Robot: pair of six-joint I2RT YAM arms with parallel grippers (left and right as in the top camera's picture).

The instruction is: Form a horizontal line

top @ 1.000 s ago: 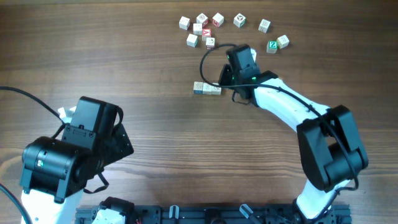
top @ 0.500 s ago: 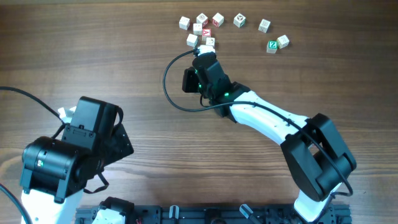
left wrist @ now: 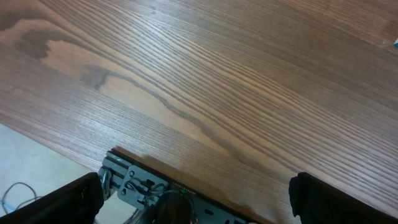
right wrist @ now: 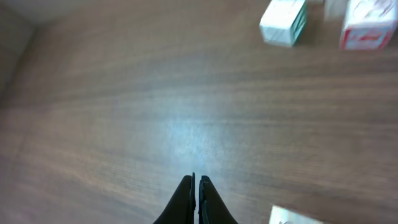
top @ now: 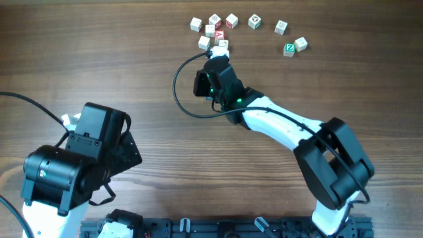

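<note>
Right now I am holding my right gripper closed and empty, hovering low over the tabletop just short of the loose cubes, probably to nudge one, while my arm is apparently covering the horizontal line from overhead.

Over a dozen letter cubes, two robot arms
</note>
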